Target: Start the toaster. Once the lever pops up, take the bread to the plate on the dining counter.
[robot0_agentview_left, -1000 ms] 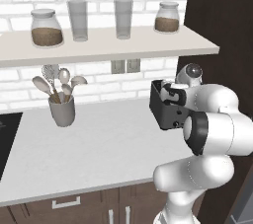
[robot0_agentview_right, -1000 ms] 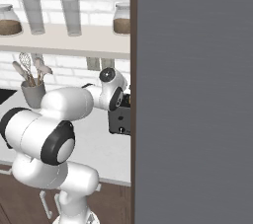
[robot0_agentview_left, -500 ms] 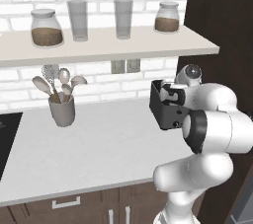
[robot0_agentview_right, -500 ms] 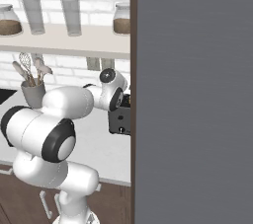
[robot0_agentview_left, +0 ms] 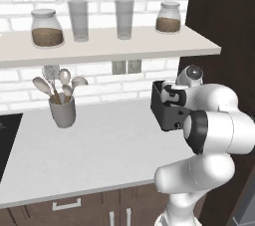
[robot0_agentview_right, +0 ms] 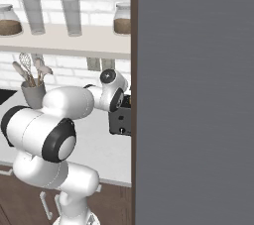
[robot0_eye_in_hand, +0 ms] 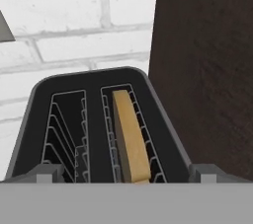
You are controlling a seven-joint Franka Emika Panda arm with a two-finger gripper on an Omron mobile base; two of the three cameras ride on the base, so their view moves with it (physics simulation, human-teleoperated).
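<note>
The black toaster [robot0_eye_in_hand: 99,82] lies right below my hand, its two top slots facing the camera. A tan slice of bread [robot0_eye_in_hand: 129,134] stands on edge in the right-hand slot; the left slot is empty. My gripper [robot0_eye_in_hand: 127,174] is open, its fingertips [robot0_eye_in_hand: 47,172] spread apart and holding nothing. From the base, the toaster [robot0_agentview_left: 162,108] sits at the worktop's right end, partly covered by my arm, with its small round knob [robot0_agentview_left: 176,125] on the front. From the other side, the toaster [robot0_agentview_right: 123,117] peeks out beside a dark panel. The plate and dining counter are out of view.
A dark tall cabinet side [robot0_agentview_left: 224,31] stands tight against the toaster's right and blocks the right half of the right base view [robot0_agentview_right: 193,95]. A grey utensil cup [robot0_agentview_left: 63,112] stands at the back left. A shelf [robot0_agentview_left: 109,46] with jars and glasses hangs overhead.
</note>
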